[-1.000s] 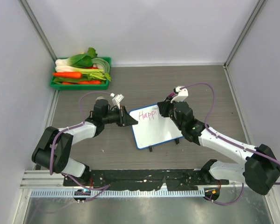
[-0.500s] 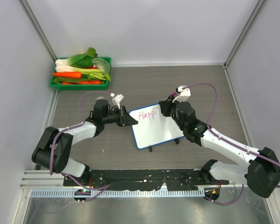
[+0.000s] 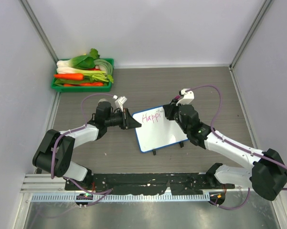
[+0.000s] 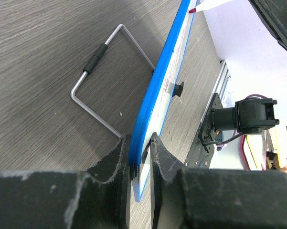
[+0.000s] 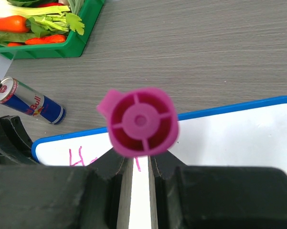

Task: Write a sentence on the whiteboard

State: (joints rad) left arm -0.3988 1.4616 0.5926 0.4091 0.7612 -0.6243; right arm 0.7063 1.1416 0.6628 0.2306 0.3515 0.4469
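The whiteboard (image 3: 161,131) lies tilted in mid table, white with a blue rim (image 4: 163,78). Its top line reads "Happi" in pink, the sentence (image 3: 151,116), partly seen past the fingers as pink strokes (image 5: 78,157). My left gripper (image 3: 133,122) is shut on the board's left edge, the rim pinched between its jaws (image 4: 139,153). My right gripper (image 3: 169,112) is shut on a marker whose pink cap end (image 5: 140,121) faces the wrist camera. The marker tip (image 4: 193,9) touches the board just right of the last letter.
A green tray (image 3: 82,76) of vegetables stands at the back left corner. A Red Bull can (image 5: 30,101) stands on the table beyond the board's left end. The board's wire stand (image 4: 100,83) sticks out on the table beneath it. Walls close in on both sides.
My right wrist shifted slightly right and came back, with the marker still at the end of "Happi". The left gripper and the board have not moved.
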